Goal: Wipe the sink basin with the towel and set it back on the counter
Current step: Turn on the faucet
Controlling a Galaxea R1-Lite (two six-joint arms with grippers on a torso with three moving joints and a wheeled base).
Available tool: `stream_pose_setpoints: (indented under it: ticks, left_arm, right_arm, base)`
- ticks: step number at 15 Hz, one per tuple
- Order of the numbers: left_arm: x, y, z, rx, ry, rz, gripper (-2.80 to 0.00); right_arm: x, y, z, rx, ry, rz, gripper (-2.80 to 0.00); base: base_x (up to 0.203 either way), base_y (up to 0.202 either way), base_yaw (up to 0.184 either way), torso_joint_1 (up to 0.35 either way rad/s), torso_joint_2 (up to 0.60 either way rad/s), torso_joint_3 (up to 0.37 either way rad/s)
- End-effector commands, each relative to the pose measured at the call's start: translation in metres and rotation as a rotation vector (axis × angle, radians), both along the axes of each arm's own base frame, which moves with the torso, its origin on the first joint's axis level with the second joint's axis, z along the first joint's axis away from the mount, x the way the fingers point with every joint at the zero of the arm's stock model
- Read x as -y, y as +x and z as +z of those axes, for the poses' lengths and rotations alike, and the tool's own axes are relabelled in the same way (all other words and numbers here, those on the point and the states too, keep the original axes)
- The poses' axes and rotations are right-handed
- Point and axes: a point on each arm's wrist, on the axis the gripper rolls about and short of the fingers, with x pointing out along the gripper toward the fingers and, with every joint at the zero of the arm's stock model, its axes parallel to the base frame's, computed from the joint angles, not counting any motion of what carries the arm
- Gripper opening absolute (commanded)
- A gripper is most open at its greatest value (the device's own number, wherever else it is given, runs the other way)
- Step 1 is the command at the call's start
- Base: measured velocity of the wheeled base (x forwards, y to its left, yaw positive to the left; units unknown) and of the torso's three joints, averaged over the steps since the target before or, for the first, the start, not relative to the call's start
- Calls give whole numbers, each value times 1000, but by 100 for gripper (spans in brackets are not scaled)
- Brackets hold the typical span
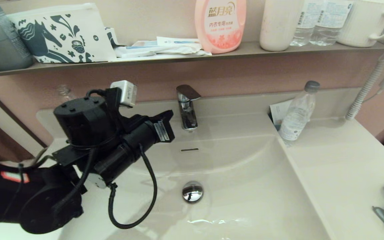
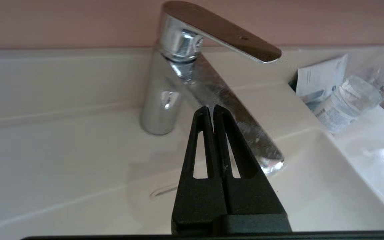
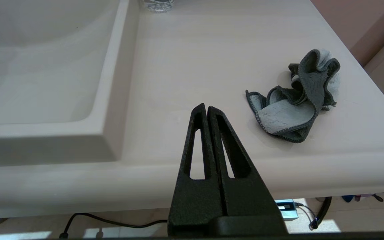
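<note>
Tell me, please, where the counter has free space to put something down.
The counter is bare between the sink basin edge and the crumpled towel, from the front edge up to the water bottle. The back corner by that bottle, with a paper leaflet, is crowded.

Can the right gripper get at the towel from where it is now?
Probably yes. The right gripper hangs shut over the counter front edge, and nothing lies between it and the towel; it must open first.
</note>
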Motion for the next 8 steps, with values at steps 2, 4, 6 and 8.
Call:
stream_pose_setpoints:
  ticks: [2,4,6,8]
  left_arm:
    - [20,18,-8,4,-14,-4,-280]
    - [28,32,-9,43,-40,11,-280]
    - [33,39,-15,39,-38,21,-280]
    - [38,43,-16,42,-43,19,-280]
  right_arm:
    - [0,0,0,0,-1,1,-280]
    - [0,0,0,0,-1,1,-280]
    - [0,0,0,0,-1,1,-280]
    - [0,0,0,0,-1,1,-280]
  base:
    - [0,0,0,0,0,0]
    - [0,0,0,0,0,0]
    - [0,0,0,0,0,0]
    - [0,0,0,0,0,0]
